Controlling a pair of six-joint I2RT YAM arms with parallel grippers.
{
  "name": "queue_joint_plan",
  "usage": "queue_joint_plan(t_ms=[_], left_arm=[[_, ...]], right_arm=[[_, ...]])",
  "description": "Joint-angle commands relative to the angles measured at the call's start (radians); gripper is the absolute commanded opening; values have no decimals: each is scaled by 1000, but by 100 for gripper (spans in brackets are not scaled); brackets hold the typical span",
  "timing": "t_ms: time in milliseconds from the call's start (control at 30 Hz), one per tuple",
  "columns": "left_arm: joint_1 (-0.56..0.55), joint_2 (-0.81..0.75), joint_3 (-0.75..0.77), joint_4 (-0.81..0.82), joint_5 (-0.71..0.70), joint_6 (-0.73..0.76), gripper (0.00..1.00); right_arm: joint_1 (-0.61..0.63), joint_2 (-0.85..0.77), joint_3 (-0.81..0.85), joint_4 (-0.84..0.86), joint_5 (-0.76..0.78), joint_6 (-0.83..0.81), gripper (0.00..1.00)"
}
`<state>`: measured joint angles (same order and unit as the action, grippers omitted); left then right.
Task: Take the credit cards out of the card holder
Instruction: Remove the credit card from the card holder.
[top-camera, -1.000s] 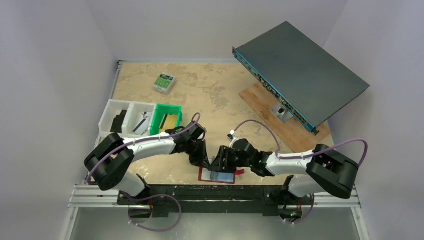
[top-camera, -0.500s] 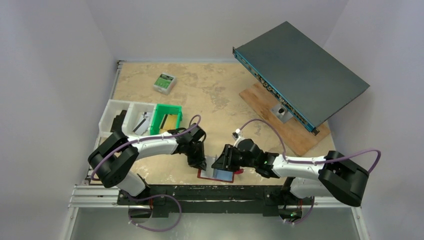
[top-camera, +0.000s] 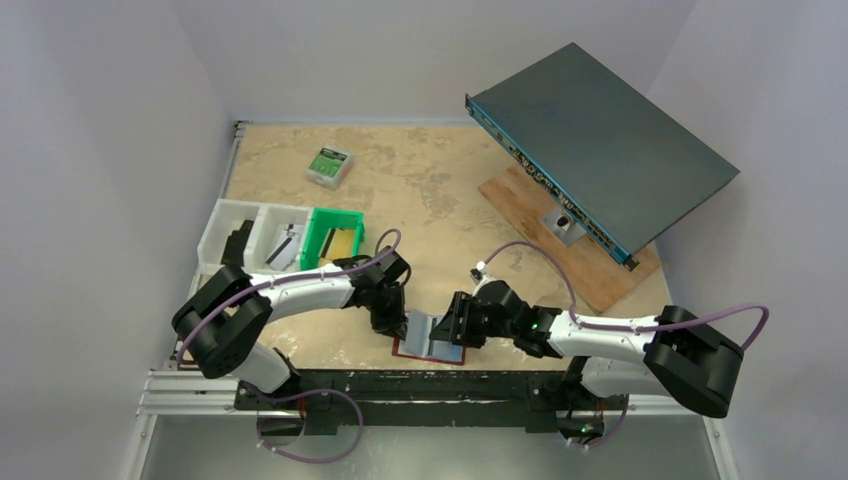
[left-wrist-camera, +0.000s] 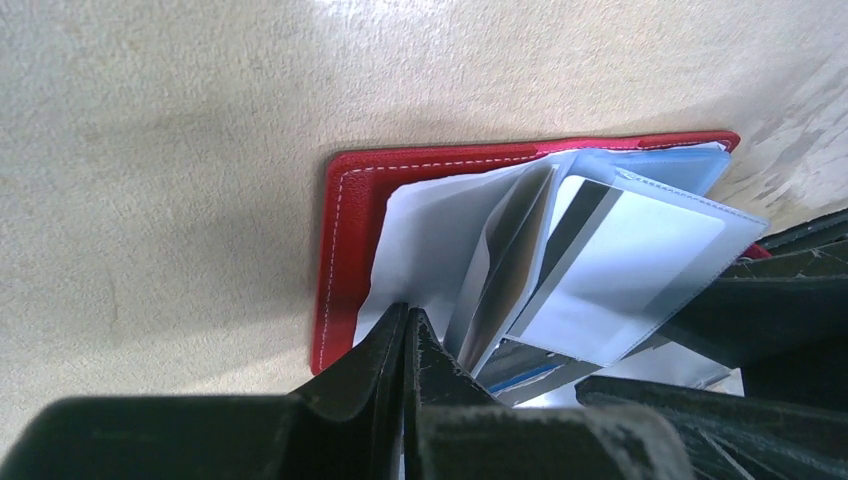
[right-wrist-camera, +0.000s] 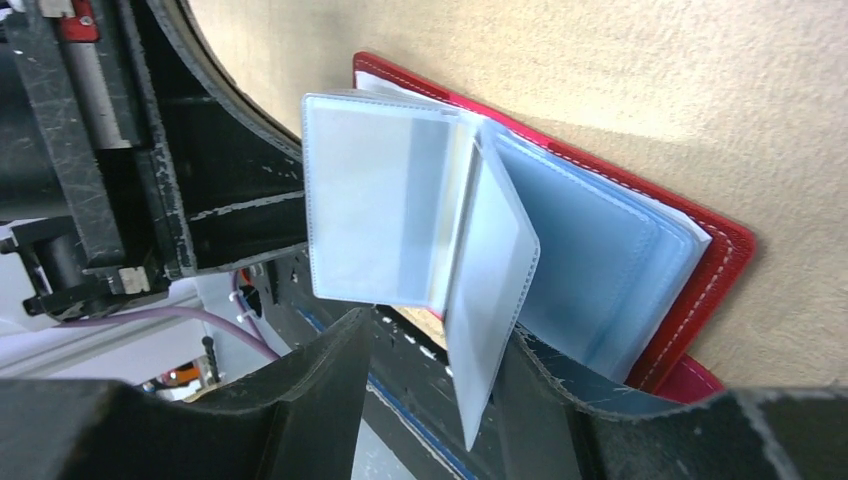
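The tan worktop (top-camera: 420, 180) carries a dark flat switch (top-camera: 610, 140) propped at a tilt on a wooden board (top-camera: 610, 268) at the far right. Two white bins (top-camera: 240, 225) and a green bin (top-camera: 322, 222) stand in a row at the left edge, with a small green-and-white box (top-camera: 328, 165) well behind them.

The red holder (top-camera: 432, 342) lies open near the front edge, midway between the two arms, spine running front to back, red cover flat on the surface. Its clear sleeves (right-wrist-camera: 380, 200) fan upward. Cards (left-wrist-camera: 610, 270) sit inside the sleeves; one shows a grey face with a dark stripe.

The left end effector (left-wrist-camera: 408, 325) has its fingers pressed together, tips down on the holder's pale inner leaf near the left edge. The right end effector (right-wrist-camera: 430, 370) has its fingers apart, one sleeve standing loosely in the gap between them.
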<state>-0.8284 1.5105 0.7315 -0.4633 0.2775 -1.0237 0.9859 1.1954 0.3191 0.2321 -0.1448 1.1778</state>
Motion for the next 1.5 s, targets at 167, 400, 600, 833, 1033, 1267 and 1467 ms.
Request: queue_joint_plan(t_ms=[167, 400, 600, 833, 1033, 1267, 1467], left_arm=[[-6, -27, 42, -19, -20, 37, 0], [-5, -54, 37, -48, -46, 51, 1], [-5, -82, 40, -87, -70, 75, 1], [-5, -114, 63, -173, -133, 88, 2], [-5, -200, 114, -281, -233, 123, 10], [-8, -153, 96, -81, -4, 137, 16], [-14, -47, 78, 95, 119, 122, 16]], right_arm=[[-6, -44, 6, -115, 82, 3, 42], [-6, -56, 4, -151, 105, 5, 36], [-6, -28, 5, -132, 99, 7, 21], [-6, -8, 7, -141, 105, 9, 7], [-6, -8, 3, -158, 112, 11, 6], [-6, -38, 19, -198, 122, 8, 17], [-6, -73, 32, -253, 142, 6, 18]])
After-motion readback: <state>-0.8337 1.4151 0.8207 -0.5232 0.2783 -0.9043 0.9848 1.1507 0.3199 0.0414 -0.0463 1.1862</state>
